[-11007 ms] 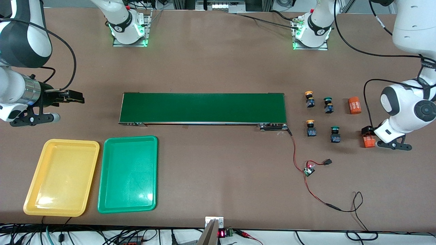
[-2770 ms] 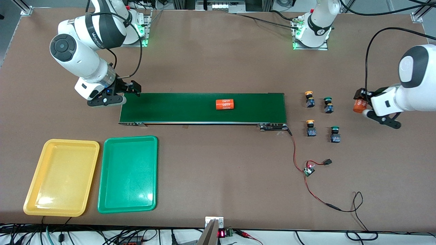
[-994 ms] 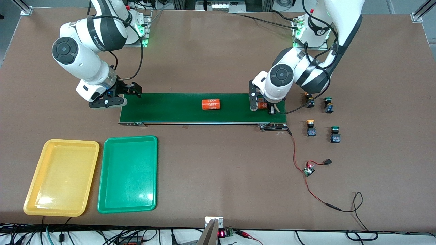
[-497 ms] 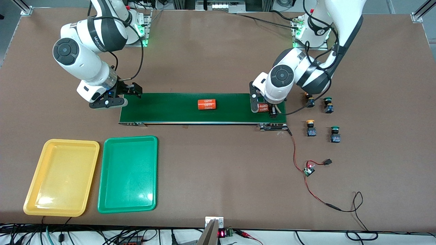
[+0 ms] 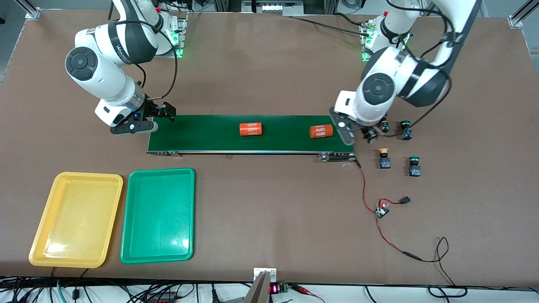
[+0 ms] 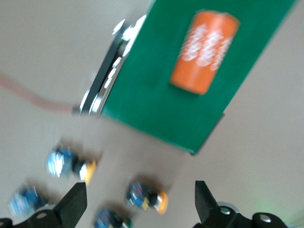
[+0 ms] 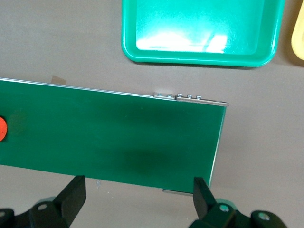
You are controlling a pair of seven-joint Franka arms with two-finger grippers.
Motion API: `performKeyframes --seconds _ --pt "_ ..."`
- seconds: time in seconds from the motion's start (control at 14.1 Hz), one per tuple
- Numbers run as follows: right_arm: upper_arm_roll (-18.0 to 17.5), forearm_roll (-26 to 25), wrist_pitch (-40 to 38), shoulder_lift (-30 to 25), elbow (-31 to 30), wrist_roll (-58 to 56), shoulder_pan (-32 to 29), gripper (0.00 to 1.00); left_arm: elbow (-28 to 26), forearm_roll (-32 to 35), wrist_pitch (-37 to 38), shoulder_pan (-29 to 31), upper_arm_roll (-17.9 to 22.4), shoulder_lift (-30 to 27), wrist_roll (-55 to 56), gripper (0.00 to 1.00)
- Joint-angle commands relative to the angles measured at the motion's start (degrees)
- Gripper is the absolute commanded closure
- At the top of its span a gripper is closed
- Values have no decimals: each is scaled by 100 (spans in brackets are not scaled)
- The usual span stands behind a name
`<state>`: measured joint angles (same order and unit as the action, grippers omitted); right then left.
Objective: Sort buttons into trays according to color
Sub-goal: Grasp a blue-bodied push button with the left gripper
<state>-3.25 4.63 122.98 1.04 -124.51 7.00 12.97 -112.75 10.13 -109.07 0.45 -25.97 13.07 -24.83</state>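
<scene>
Four buttons stand past the conveyor's end, toward the left arm's end of the table: a green one (image 5: 405,128), a yellow one (image 5: 383,157), a second green one (image 5: 414,165), and a yellow one (image 5: 384,125) partly hidden by the left arm. My left gripper (image 5: 358,134) hangs open and empty over the belt's end and that hidden button. In the left wrist view a yellow-capped button (image 6: 148,197) lies between the open fingers, below them. The yellow tray (image 5: 76,219) and green tray (image 5: 158,214) sit empty toward the right arm's end. My right gripper (image 5: 153,120) waits open at the belt's end there.
Two orange numbered cylinders (image 5: 251,128) (image 5: 321,131) lie on the dark-green conveyor belt (image 5: 202,134). A red and black wire with a small circuit board (image 5: 382,210) runs from the belt's end, nearer the front camera than the buttons.
The left gripper opened, left the orange cylinder on the belt and swung off toward the buttons. Both cylinders drift along the belt toward the right arm. The right arm moved over and down to the belt's end.
</scene>
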Motion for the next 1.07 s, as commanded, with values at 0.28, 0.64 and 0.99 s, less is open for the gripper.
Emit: performKeyframes --seconds 0.28,0.64,0.99 --pt "-18 73 7 45 68 74 4 0 341 -178 211 95 776 -103 2588 0" --pt "-18 73 7 54 68 56 4 0 518 -1162 -558 86 1769 160 2510 0" --pt "-18 73 7 54 68 65 4 0 360 -1154 -1482 -10 1929 854 2536 0"
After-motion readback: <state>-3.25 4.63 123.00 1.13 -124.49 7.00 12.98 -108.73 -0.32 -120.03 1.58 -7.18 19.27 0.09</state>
